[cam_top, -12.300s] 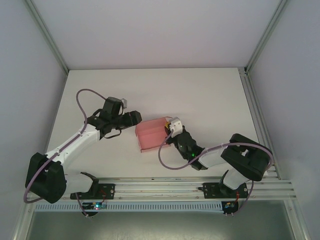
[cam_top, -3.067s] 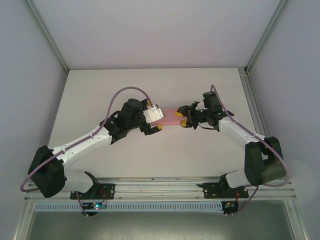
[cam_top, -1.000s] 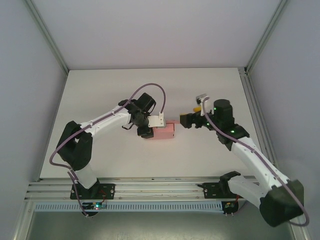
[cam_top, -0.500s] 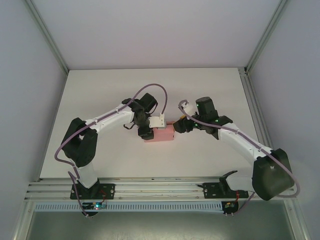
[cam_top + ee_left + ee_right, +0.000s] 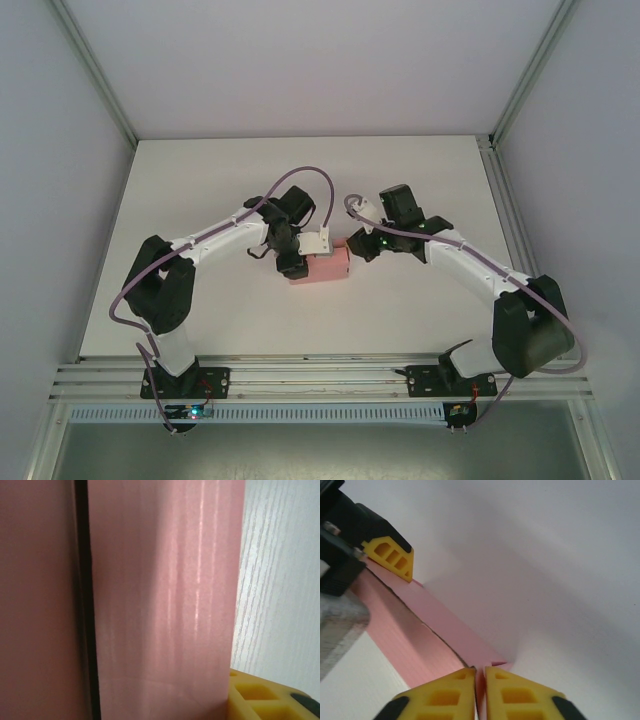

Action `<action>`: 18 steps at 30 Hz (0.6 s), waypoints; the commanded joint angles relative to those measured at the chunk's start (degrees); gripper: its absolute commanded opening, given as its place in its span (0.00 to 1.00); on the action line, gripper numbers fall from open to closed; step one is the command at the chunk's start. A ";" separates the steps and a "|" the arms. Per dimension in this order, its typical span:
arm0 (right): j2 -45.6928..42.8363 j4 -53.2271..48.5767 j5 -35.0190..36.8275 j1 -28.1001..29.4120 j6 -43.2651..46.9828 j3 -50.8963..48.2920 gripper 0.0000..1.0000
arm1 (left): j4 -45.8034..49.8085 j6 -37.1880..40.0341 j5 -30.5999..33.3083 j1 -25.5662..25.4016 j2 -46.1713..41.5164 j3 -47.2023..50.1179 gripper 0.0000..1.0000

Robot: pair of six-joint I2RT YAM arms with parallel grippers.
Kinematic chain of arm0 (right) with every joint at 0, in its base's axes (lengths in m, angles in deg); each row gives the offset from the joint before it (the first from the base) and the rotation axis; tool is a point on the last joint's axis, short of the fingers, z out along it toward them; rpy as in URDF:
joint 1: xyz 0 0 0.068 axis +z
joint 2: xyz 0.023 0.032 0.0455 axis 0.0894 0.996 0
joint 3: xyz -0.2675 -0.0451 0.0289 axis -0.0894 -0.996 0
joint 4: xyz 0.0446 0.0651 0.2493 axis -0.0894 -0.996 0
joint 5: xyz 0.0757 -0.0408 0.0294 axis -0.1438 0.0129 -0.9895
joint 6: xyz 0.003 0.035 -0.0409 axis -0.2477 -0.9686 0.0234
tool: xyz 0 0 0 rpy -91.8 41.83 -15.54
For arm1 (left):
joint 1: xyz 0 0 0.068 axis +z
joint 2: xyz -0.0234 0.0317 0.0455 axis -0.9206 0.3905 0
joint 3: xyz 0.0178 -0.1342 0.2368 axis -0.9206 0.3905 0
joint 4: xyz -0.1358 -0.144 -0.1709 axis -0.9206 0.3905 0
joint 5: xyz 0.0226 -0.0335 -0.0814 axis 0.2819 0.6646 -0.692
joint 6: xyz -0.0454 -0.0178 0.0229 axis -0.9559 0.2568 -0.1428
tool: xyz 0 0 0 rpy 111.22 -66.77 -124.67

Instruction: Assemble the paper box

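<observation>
The paper box is a small pink card box lying mid-table. My left gripper clamps its left end. In the left wrist view the pink card runs right up against one yellow finger; the other finger is hidden behind the card. My right gripper is at the box's right end. In the right wrist view the right gripper is shut on a thin pink flap at the corner of the box. The left gripper's finger shows at the far end.
The white table is bare around the box. Grey walls and metal posts enclose it on three sides. A rail with both arm bases runs along the near edge.
My right gripper has moved left to the box's right end and gone from open to shut on the flap. The left gripper and the box have hardly shifted.
</observation>
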 commanded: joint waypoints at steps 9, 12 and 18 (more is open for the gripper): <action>0.72 -6.59 2.51 4.79 -20.40 7.05 0.06 | 1.91 -4.07 1.24 0.51 3.14 -3.51 0.42; 2.39 -6.20 0.92 5.45 -26.08 8.08 0.03 | 1.79 -4.26 0.79 0.23 2.97 -3.78 0.42; 1.40 -2.39 4.29 7.19 -29.48 5.76 0.04 | 1.30 -4.25 1.08 -0.02 3.11 -3.43 0.42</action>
